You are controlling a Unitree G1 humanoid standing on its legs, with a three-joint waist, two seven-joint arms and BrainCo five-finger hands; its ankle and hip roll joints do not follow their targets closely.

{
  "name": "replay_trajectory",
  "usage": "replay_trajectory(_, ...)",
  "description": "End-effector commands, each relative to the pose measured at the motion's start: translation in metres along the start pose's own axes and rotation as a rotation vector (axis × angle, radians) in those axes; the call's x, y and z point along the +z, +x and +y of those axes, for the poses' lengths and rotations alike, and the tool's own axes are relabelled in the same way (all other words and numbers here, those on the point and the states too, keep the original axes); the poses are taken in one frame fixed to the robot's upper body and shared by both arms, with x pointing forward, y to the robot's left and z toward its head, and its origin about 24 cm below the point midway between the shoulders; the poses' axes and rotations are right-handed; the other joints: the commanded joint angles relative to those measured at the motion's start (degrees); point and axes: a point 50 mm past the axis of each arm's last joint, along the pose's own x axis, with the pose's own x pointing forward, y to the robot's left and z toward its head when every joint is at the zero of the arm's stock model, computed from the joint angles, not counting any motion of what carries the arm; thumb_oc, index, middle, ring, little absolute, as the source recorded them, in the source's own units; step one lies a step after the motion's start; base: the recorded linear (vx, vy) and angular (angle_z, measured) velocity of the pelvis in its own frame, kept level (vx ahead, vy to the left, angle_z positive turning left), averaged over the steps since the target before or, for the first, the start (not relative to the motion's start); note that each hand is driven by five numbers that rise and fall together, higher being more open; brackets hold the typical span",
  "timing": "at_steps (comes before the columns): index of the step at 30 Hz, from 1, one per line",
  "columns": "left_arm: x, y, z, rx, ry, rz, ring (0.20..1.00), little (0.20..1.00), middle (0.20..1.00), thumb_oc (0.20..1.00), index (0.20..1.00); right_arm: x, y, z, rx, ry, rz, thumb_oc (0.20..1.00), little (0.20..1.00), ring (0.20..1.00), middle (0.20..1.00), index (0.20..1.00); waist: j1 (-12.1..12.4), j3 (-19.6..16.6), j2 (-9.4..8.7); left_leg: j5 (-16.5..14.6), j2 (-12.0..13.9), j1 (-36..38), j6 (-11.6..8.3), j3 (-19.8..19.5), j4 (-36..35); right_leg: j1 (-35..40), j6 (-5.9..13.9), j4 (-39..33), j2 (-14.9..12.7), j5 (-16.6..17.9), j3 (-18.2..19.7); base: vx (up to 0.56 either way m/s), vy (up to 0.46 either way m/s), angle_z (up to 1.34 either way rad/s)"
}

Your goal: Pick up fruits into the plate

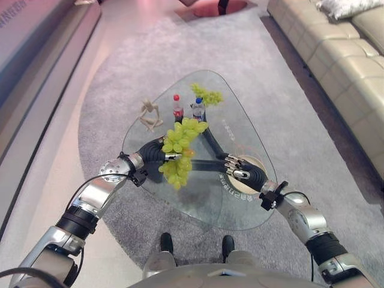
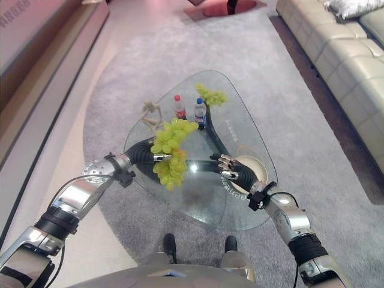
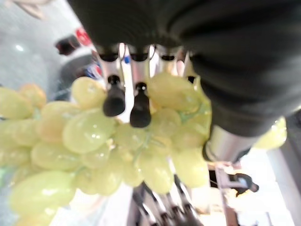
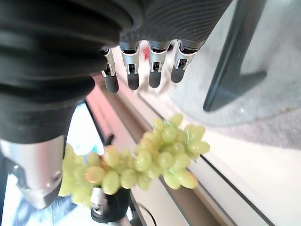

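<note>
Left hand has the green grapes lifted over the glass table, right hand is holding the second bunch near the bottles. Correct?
Not quite. The left hand does hold a bunch of green grapes over the glass table, but the right hand holds nothing: the right wrist view shows its fingers relaxed and empty. In the left eye view the second bunch lies on the table by the bottles.
</note>
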Motion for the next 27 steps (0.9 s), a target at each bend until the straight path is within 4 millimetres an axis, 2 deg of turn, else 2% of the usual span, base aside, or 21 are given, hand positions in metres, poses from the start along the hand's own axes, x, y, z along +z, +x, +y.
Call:
replay_trajectory(1,0.031,0.012,-0.001,-0.103,-0.056,-0.14,0.2,0.2,0.2,0.2,0.2,0.017,0.008,0.014,0.132,-0.029,-0.044,1.0,1.0,1.0,1.0,1.0,1.3,-4.2,-0.5,-9.2,-2.1,2.8,0.73,-0.8,0.4,2.0,2.2,1.0,-3.6,-5.0,-6.7,0.03,0.019,0.11)
replay_trajectory(7,0.049,0.024,-0.019,-0.202,-0.125,-0.234,0.2,0.2,0.2,0.2,0.2,0.019,0.022,0.03,0.214,-0.041,-0.032,1.0,1.0,1.0,1.0,1.0,1.8,-5.7,-0.55,-9.9,-2.2,3.8,0.97,-0.8,0.4,3.2,2.28,0.7,-3.8,-5.2,-7.2,0.01,0.018,0.11)
replay_trajectory(12,0.055,0.031,-0.027,-0.23,-0.154,-0.266,0.2,0.2,0.2,0.2,0.2,0.019,0.03,0.039,0.274,-0.023,-0.027,1.0,1.0,1.0,1.0,1.0,1.8,-6.0,-0.6,-10.1,-2.3,4.3,1.12,-0.8,0.4,3.7,2.26,0.6,-3.8,-5.2,-7.1,0.0,0.005,0.02)
replay_trajectory(20,0.057,0.039,-0.044,-0.28,-0.214,-0.287,0.2,0.2,0.2,0.2,0.2,0.013,0.04,0.067,0.416,0.043,-0.004,1.0,1.0,1.0,1.0,1.0,1.6,-6.1,-0.79,-10.5,-2.5,4.9,1.47,-0.6,0.4,4.0,2.36,0.6,-3.8,-5.2,-6.5,0.0,0.0,0.0)
replay_trajectory(23,0.058,0.039,-0.046,-0.286,-0.214,-0.289,0.2,0.2,0.2,0.2,0.2,0.013,0.04,0.07,0.431,0.056,-0.004,1.0,1.0,1.0,1.0,1.0,1.5,-6.1,-0.82,-10.6,-2.5,5.0,1.48,-0.5,0.4,4.0,2.37,0.6,-3.9,-5.2,-6.4,0.0,0.0,0.0)
replay_trajectory(27,0.056,0.042,-0.054,-0.307,-0.214,-0.284,0.2,0.2,0.2,0.2,0.2,0.012,0.043,0.088,0.544,0.171,-0.024,1.0,1.0,1.0,1.0,1.0,1.4,-5.9,-0.99,-10.8,-2.5,5.3,1.63,-0.4,0.4,4.0,2.39,0.6,-3.7,-5.2,-5.9,0.0,0.0,0.0)
